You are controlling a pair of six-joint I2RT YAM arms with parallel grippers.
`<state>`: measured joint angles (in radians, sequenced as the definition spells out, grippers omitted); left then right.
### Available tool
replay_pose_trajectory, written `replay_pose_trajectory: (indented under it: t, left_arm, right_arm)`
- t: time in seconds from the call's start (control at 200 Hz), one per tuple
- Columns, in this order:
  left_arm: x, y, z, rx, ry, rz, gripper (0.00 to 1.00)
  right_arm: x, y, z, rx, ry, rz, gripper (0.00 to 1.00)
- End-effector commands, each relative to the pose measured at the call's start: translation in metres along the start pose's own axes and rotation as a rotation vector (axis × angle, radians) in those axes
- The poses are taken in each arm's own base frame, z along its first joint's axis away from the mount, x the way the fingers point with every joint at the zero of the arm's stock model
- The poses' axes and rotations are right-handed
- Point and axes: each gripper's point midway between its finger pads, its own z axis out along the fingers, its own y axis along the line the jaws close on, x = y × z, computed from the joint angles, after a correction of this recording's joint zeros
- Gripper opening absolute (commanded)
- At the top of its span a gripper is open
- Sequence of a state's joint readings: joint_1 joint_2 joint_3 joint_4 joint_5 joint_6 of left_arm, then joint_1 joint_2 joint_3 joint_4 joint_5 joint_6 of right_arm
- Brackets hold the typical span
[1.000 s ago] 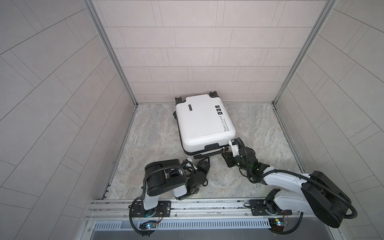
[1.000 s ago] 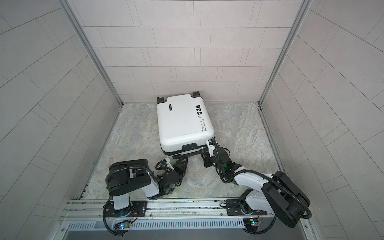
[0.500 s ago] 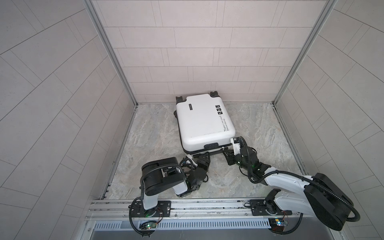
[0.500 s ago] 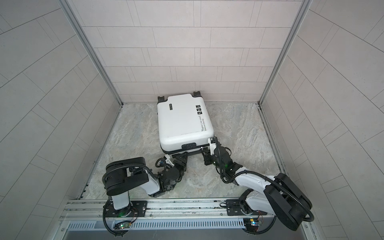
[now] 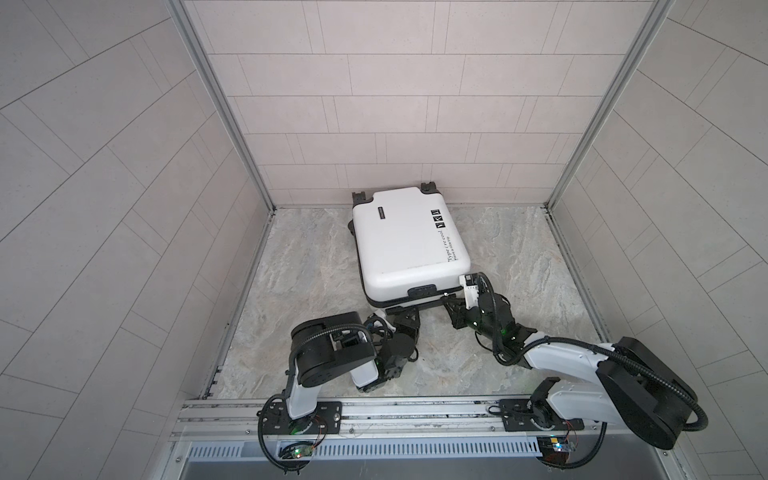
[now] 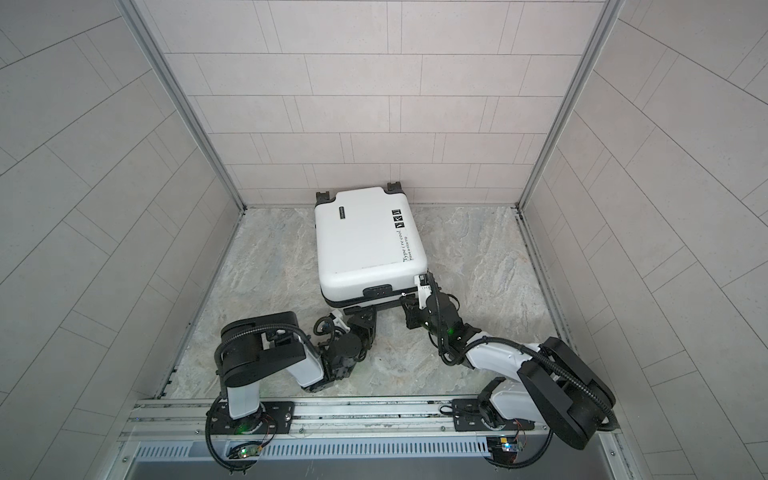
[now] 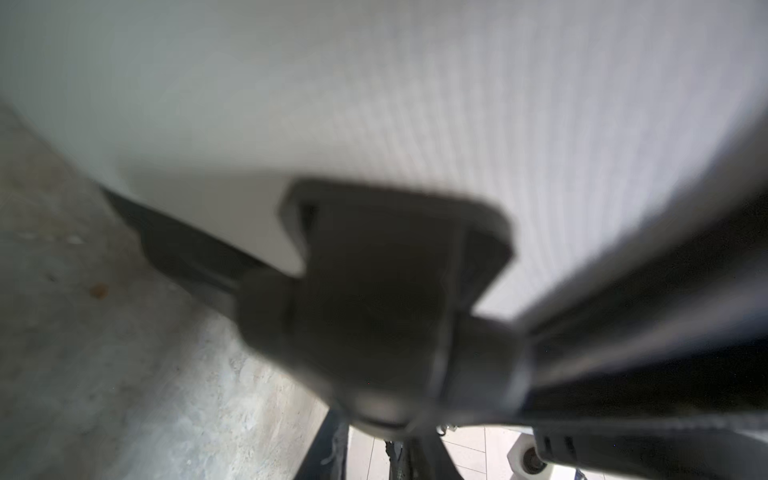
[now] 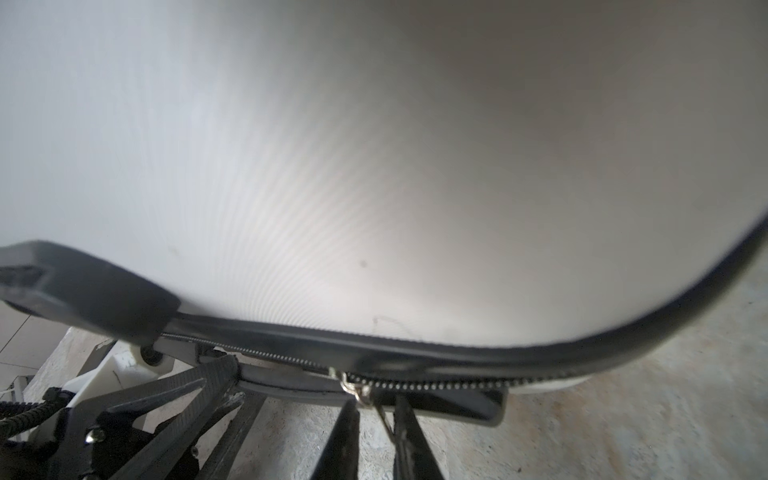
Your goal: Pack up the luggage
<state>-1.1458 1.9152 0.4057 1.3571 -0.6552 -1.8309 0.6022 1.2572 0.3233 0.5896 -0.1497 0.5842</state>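
The luggage (image 5: 407, 241) (image 6: 365, 241), a white hard-shell case, lies flat on the marble floor with its lid down and its wheels at the back wall. My right gripper (image 5: 449, 301) (image 6: 404, 302) (image 8: 374, 405) is at the near right edge. Its jaws are narrow around the metal zipper pull (image 8: 353, 388), whose tab hangs between the fingers. Past the pull the zipper teeth are joined on one side and parted on the other. My left gripper (image 5: 409, 318) (image 6: 365, 318) (image 8: 237, 382) sits at the near edge with its fingers drawn in on the lower rim. The left wrist view is blurred: white shell (image 7: 374, 104) and a black block hiding the fingertips.
Tiled walls (image 5: 124, 208) (image 5: 665, 208) close in the left, right and back sides. A metal rail (image 5: 415, 415) carrying both arm bases runs along the front. Marble floor (image 5: 311, 270) shows on both sides of the case.
The left gripper has shifted only a little at the luggage's near edge. The right gripper has stayed at the zipper, barely shifted.
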Motion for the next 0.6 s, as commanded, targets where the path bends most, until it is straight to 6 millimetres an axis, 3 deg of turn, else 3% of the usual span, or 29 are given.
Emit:
replay_pose_trajectory:
  t: [0.0, 0.325, 0.455, 0.595]
  left_arm:
    - [-0.001, 0.009, 0.002, -0.024, -0.003, -0.008, 0.22]
    - [-0.002, 0.010, 0.001, -0.027, -0.005, -0.008, 0.15]
    - [-0.006, 0.012, -0.001, -0.031, -0.013, -0.010, 0.13]
    - [-0.013, 0.013, -0.005, -0.033, -0.030, -0.005, 0.10]
  right_arm:
    - [-0.023, 0.015, 0.003, -0.045, -0.074, 0.012, 0.18]
    - [-0.024, 0.012, 0.017, -0.025, -0.061, 0.040, 0.07]
    - [-0.021, 0.006, 0.015, -0.002, -0.063, 0.042, 0.00]
    - [-0.019, -0.004, 0.007, 0.049, -0.064, 0.029, 0.00]
